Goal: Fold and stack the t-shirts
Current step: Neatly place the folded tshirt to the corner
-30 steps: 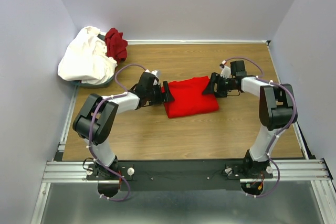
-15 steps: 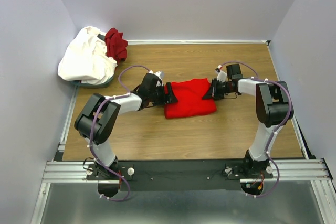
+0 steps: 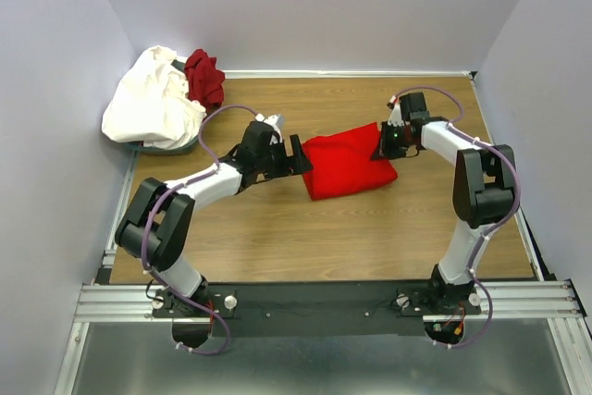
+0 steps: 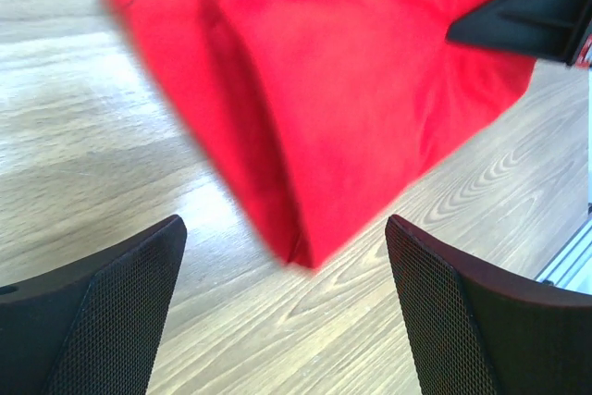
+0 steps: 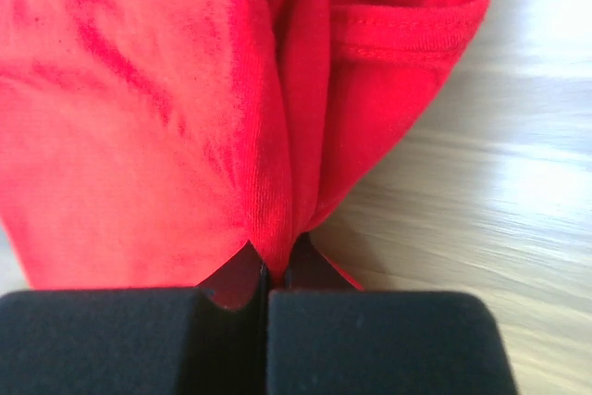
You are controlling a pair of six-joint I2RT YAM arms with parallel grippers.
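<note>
folded bright red t-shirt (image 3: 347, 166) is lying mid-table (image 3: 277, 238), sitting skewed to the table edges. right gripper (image 3: 387, 141) is pinching a fold at the middle of the shirt's right edge, jaws clamped tight on the cloth; wrist view is showing red fabric bunching between its black fingers (image 5: 370, 339). left gripper (image 3: 298, 156) is hovering just beside the shirt's left edge, jaws standing wide, holding nothing. white t-shirt (image 3: 153, 104) and maroon t-shirt (image 3: 203, 78) are lying heaped in the far left corner, touching each other
</note>
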